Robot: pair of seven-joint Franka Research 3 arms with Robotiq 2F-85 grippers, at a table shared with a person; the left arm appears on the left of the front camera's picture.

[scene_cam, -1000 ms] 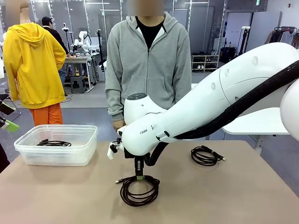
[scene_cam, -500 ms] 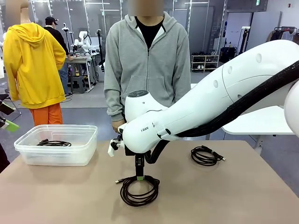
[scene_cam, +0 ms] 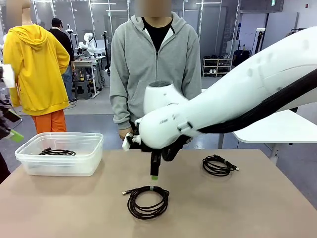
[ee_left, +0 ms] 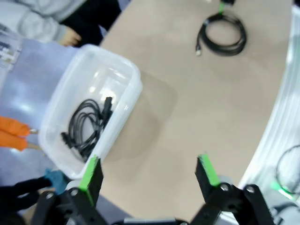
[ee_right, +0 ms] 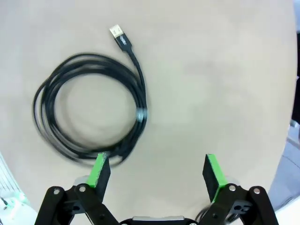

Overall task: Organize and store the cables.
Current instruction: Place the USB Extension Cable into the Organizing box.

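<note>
Both the left gripper (ee_left: pixel 149 166) and the right gripper (ee_right: pixel 155 161) stand open, empty. One coiled cable (ee_right: pixel 140 112) lies at 10 o'clock of the right one

Lab bay: grey floor (scene_cam: pixel 94 106), dark glazed partitions (scene_cam: pixel 218 25) along the back, cluttered workbench (scene_cam: pixel 85 63) at 10 o'clock, low shelf rack (scene_cam: pixel 217 66) at 1 o'clock, white side table (scene_cam: pixel 270 131) at 3 o'clock, ceiling strip lights (scene_cam: pixel 104 3) on.

I see bare worktop (scene_cam: pixel 74 208) between the tub (scene_cam: pixel 29 166) and the near cable (scene_cam: pixel 147 202); my right arm (scene_cam: pixel 237 99) bars the middle above that cable.
</note>
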